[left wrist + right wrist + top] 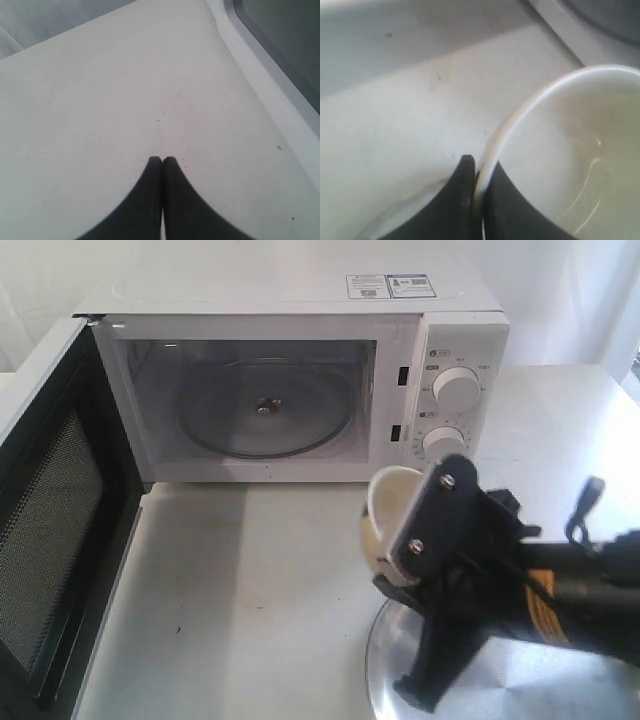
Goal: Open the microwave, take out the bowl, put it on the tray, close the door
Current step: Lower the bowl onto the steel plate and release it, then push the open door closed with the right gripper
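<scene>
The white microwave (300, 300) stands at the back of the table with its door (50, 540) swung wide to the left; the cavity holds only the glass turntable (265, 410). My right gripper (400, 565) is shut on the rim of the cream bowl (388, 510), which hangs tilted above the left edge of the steel tray (540, 680) at the front right. In the right wrist view one finger is inside the bowl (570, 165) and one outside, right gripper (479, 167). My left gripper (162, 159) is shut on nothing over the bare tabletop, beside the door's dark window (290, 45).
The white tabletop (250, 590) stretches between the open door and the tray. The microwave's two knobs (456, 388) sit just behind the held bowl. My right arm's black body (560, 590) covers part of the tray.
</scene>
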Available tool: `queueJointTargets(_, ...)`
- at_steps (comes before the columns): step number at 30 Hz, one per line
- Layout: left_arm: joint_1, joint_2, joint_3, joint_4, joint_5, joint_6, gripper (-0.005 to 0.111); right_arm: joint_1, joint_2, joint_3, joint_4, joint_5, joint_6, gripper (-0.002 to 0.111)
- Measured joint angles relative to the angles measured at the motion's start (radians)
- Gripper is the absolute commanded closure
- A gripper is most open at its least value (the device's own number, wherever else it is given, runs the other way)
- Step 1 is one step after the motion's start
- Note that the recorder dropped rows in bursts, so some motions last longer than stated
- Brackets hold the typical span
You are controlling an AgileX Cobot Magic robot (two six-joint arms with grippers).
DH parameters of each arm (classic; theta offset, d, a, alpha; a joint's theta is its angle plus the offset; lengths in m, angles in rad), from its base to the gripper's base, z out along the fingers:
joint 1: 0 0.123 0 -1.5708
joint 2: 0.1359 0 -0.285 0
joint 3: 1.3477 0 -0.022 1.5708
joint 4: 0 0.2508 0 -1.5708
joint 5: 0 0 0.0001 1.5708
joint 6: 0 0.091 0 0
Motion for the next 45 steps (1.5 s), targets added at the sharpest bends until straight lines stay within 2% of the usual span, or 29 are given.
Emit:
queueJointTargets(3,0.000,0.000,0.000,0.000,0.000,0.000,0.107,0.000,-0.019,0.083,0.000,0.090,0.018,0.106)
queueJointTargets(5,0.000,0.000,0.000,0.000,0.000,0.000,0.107,0.000,-0.019,0.119,0.000,0.186,0.039,0.099)
queueJointTargets(6,0.000,0.000,0.000,0.000,0.000,0.000,0.107,0.000,-0.019,0.132,0.000,0.238,0.052,0.090)
queueJointTargets(7,0.000,0.000,0.000,0.000,0.000,0.000,0.107,0.000,-0.021,0.147,0.003,0.314,0.070,0.085)
queueJointTargets(8,0.000,0.000,0.000,0.000,0.000,0.000,0.107,0.000,-0.021,0.151,0.004,0.329,0.077,0.072)
queueJointTargets(9,0.000,0.000,0.000,0.000,0.000,0.000,0.107,0.000,-0.021,0.153,0.004,0.329,0.081,0.067)
queueJointTargets(10,0.000,0.000,0.000,0.000,0.000,0.000,0.107,0.000,-0.021,0.153,0.006,0.323,0.083,0.054)
queueJointTargets(12,0.000,0.000,0.000,0.000,0.000,0.000,0.107,0.000,-0.021,0.153,0.005,0.319,0.085,0.049)
queueJointTargets(15,0.000,0.000,0.000,0.000,0.000,0.000,0.107,0.000,-0.021,0.114,0.008,0.286,0.085,0.053)
queueJointTargets(17,0.000,0.000,0.000,0.000,0.000,0.000,0.107,0.000,-0.019,0.020,0.010,0.154,0.085,0.059)
queueJointTargets(19,0.000,0.000,0.000,0.000,0.000,0.000,0.107,0.000,-0.018,-0.117,0.061,-0.082,0.072,0.078)
queueJointTargets(20,0.000,0.000,0.000,0.000,0.000,0.000,0.107,0.000,-0.013,-0.195,0.163,-0.242,0.008,0.088)
queueJointTargets(21,0.000,0.000,0.000,0.000,0.000,0.000,0.107,0.000,-0.002,-0.254,0.268,-0.379,-0.072,0.104)
queueJointTargets(22,0.000,0.000,0.000,0.000,0.000,0.000,0.107,0.002,0.019,-0.308,0.443,-0.526,-0.219,0.108)
queueJointTargets(27,0.000,0.000,0.000,0.000,0.000,0.000,0.107,0.104,0.152,-0.416,1.030,-0.946,-0.739,0.108)
queueJointTargets(30,0.000,0.000,0.000,0.000,0.000,0.000,0.107,0.197,0.276,-0.513,1.175,-1.032,-0.918,0.108)
queueJointTargets(32,0.000,0.000,0.000,0.000,0.000,0.000,0.107,0.260,0.372,-0.615,1.196,-0.968,-0.980,0.108)
queueJointTargets(36,0.000,0.000,0.000,0.000,0.000,0.000,0.107,0.360,0.550,-0.841,1.187,-0.714,-1.066,0.108)
queueJointTargets(38,0.000,0.000,0.000,0.000,0.000,0.000,0.107,0.400,0.622,-0.949,1.159,-0.593,-1.188,0.108)
queueJointTargets(41,0.000,0.000,0.000,0.000,0.000,0.000,0.107,0.445,0.695,-1.093,1.151,-0.374,-1.403,0.108)
queueJointTargets(45,0.000,0.000,0.000,0.000,0.000,0.000,0.107,0.469,0.781,-1.258,1.149,-0.108,-1.531,0.108)
